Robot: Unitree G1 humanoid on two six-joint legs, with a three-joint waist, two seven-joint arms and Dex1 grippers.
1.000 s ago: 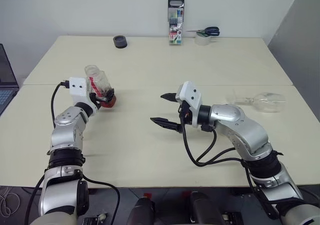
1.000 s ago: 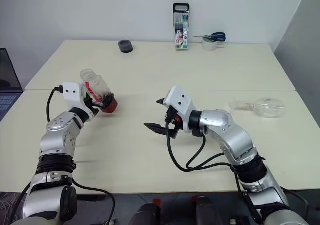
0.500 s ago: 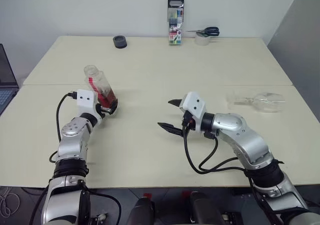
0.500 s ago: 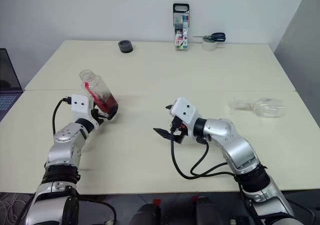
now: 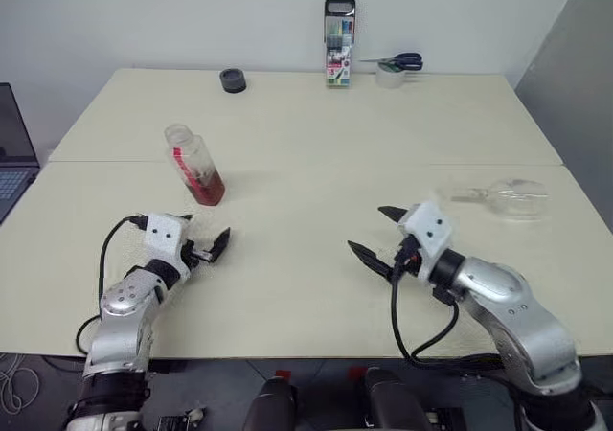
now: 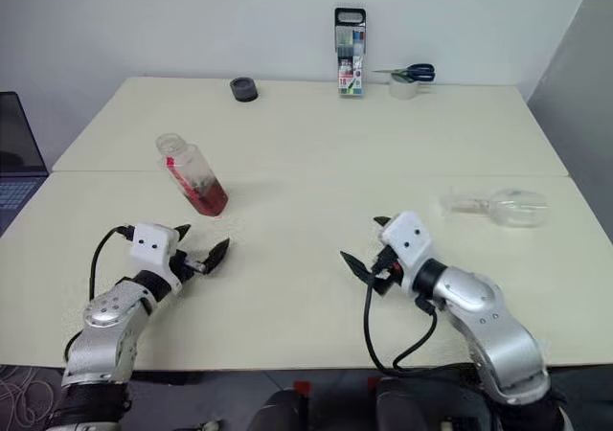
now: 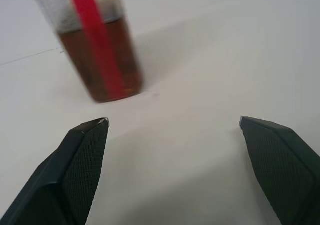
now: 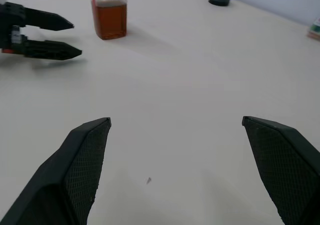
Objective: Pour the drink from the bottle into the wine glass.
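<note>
Amber drink [image 7: 102, 60] sits in the upright bottle [image 5: 194, 165]; wine glass [image 5: 506, 196] lies toppled (centre right). I'd right it first; both hands [image 5: 204, 251] [image 5: 375, 235] open, empty.

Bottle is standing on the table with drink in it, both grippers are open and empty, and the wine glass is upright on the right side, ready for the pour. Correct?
Not quite. The wine glass is not upright: the left eye view shows it lying on its side on the table. The rest holds: the bottle stands with drink in it, and the left gripper and right gripper are open and empty.
</note>
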